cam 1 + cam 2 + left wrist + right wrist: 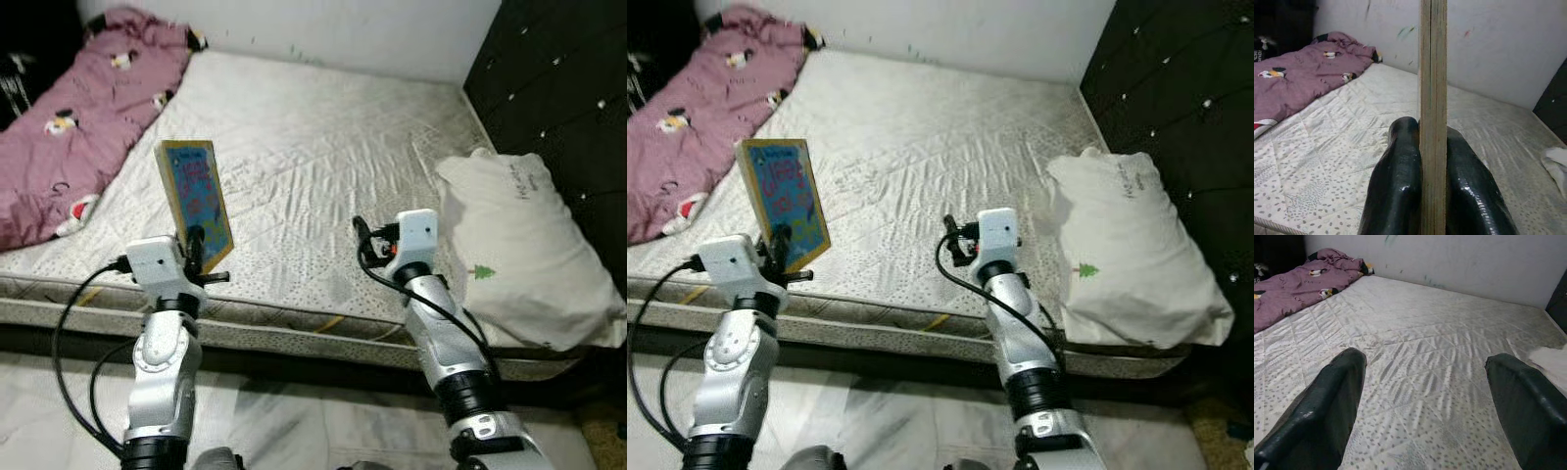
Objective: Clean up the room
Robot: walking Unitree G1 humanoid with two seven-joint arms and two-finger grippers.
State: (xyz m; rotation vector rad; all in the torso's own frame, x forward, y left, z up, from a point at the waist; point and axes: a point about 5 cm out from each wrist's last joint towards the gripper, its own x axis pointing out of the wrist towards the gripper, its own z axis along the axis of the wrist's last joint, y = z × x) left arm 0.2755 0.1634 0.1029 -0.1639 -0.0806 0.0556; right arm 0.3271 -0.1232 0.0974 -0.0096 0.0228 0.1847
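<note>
Left gripper [196, 245] clamps the lower edge of a wood-framed picture board [194, 201], both fingers [1396, 186] pressed against its sides. Board held upright over the near edge of the bare mattress [323, 157]. Right gripper [1425, 396] released, fingers spread wide above the mattress. Purple blanket [69, 108] lies at far left; white pillow [519, 245] at right, against the dark headboard [568, 88].
</note>
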